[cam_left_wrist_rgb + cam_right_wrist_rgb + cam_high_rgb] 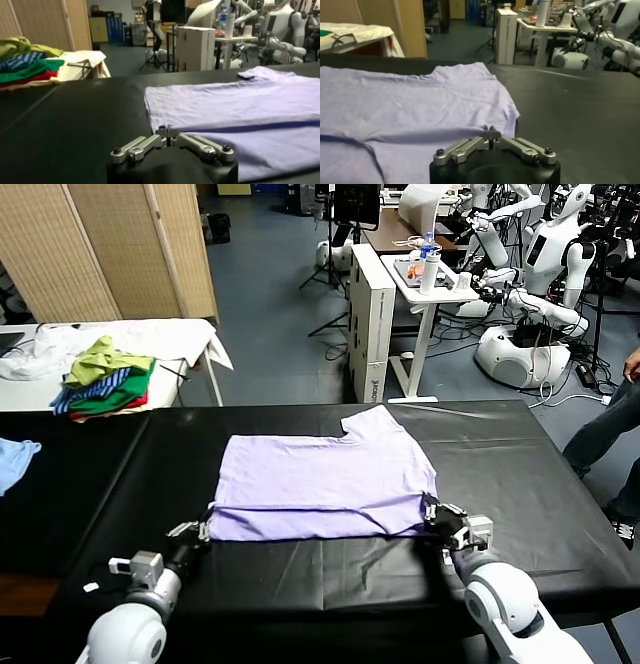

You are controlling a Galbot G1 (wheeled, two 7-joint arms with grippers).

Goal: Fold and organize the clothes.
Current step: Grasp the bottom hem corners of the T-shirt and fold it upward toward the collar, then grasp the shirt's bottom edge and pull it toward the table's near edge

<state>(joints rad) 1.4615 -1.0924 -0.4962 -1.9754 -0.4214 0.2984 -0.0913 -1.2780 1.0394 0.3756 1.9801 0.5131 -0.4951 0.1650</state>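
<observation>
Lavender short-sleeved T-shirt of thin soft fabric (325, 484) lies flat on the black table (520, 464), its near hem doubled over, likely as a first fold. Left gripper (205, 529) and right gripper (432, 512) each pinch a near corner of that fold, fingertips together on the cloth.

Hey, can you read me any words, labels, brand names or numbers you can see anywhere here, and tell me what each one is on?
None can be read.
T-shirt: plain lavender side up, no print or label showing.
Bottle on the white cart behind the table: its label is too small to read.
White cabinet: no lettering can be made out.
</observation>
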